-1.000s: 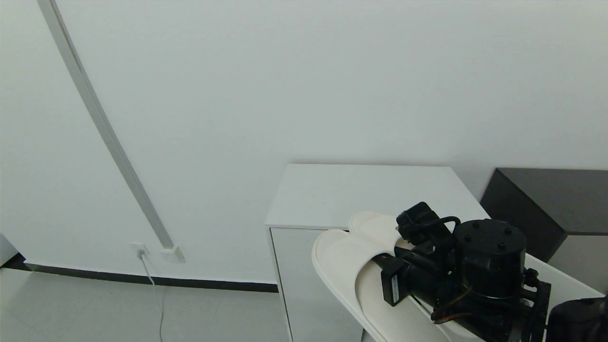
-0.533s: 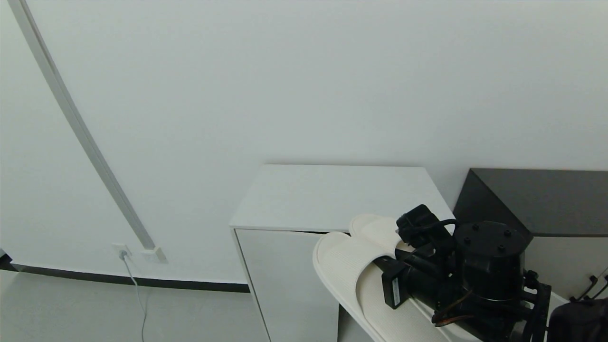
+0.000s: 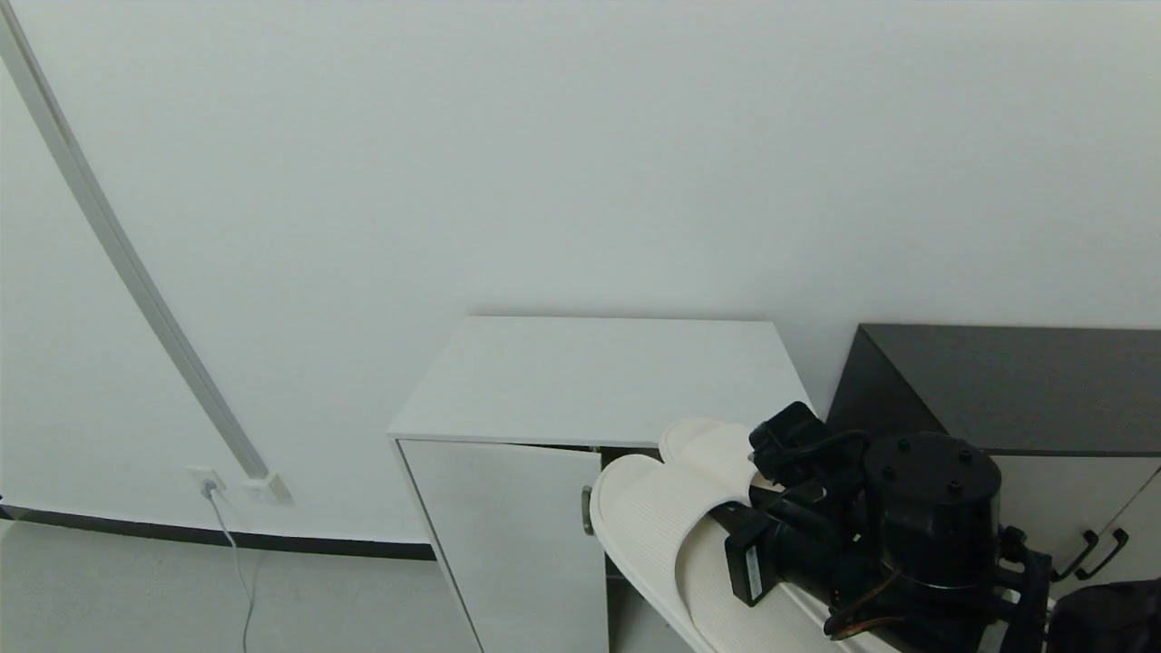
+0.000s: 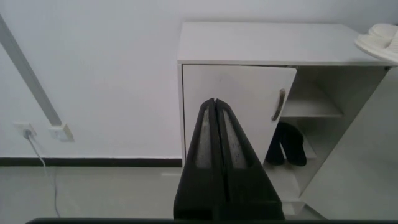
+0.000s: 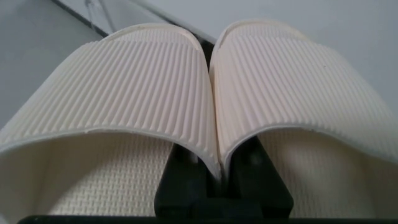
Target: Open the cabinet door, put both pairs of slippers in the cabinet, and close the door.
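To the left of the white cabinet (image 3: 590,376), a wall socket (image 3: 208,480) is seen low on the wall, with a cable (image 3: 238,580) hung from it to the floor. The left tool (image 4: 215,134) is held in front of the cabinet, pointed at its left door (image 4: 236,112); its fingers are pressed together with nothing between them. That door, fitted with a handle (image 4: 279,104) at its right edge, is seen covering the cabinet's left half, while the right half is laid open. Inside the open half, a dark pair of slippers (image 4: 289,144) is seen in the compartment under a shelf (image 4: 311,107). Before the cabinet's right front corner, about level with its top, a cream pair of slippers (image 3: 667,512) is carried side by side, and the right tool (image 5: 219,177) is clenched on their touching inner edges. Just right of the cabinet, a dark cabinet (image 3: 998,381) is set against the wall.
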Controlling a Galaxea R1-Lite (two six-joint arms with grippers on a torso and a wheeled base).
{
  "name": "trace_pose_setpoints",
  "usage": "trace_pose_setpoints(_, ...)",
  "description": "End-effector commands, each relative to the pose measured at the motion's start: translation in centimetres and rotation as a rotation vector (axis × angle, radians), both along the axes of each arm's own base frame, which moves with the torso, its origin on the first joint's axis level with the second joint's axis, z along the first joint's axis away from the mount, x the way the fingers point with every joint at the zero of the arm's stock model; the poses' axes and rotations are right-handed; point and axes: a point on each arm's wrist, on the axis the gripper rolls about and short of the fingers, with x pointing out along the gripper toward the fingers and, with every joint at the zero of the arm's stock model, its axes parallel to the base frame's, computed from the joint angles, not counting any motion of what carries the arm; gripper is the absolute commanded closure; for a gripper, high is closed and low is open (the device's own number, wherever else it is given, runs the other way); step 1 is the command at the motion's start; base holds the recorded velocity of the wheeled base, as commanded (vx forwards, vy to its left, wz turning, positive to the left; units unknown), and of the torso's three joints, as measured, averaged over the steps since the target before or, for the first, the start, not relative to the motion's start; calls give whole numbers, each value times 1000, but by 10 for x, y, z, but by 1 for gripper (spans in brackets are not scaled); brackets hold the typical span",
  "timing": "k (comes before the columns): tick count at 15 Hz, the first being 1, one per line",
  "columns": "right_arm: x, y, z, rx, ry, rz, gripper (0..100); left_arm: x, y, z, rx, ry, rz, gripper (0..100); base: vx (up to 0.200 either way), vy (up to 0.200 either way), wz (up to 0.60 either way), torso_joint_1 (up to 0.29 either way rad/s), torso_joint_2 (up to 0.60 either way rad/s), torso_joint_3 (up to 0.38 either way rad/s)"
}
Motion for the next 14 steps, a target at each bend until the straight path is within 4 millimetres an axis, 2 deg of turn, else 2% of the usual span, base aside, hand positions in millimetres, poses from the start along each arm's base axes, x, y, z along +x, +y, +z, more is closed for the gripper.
trace_pose_setpoints(1,1,0,-1,-1,1,-3,100,0,0,0,0,2,1,100,0,0,0,0,0,0)
trace_pose_setpoints(11,-2,0,-2,-9,-25,15,100,0,0,0,0,2,1,100,0,0,0,-7,10,8)
trace_pose_setpoints(12,-2,0,-2,-8,-26,15,100,0,0,0,0,2,1,100,0,0,-600,-129,290,144)
trace_pose_setpoints(14,-3,0,-2,-7,-27,15,100,0,0,0,0,2,1,100,0,0,0,-32,66,34)
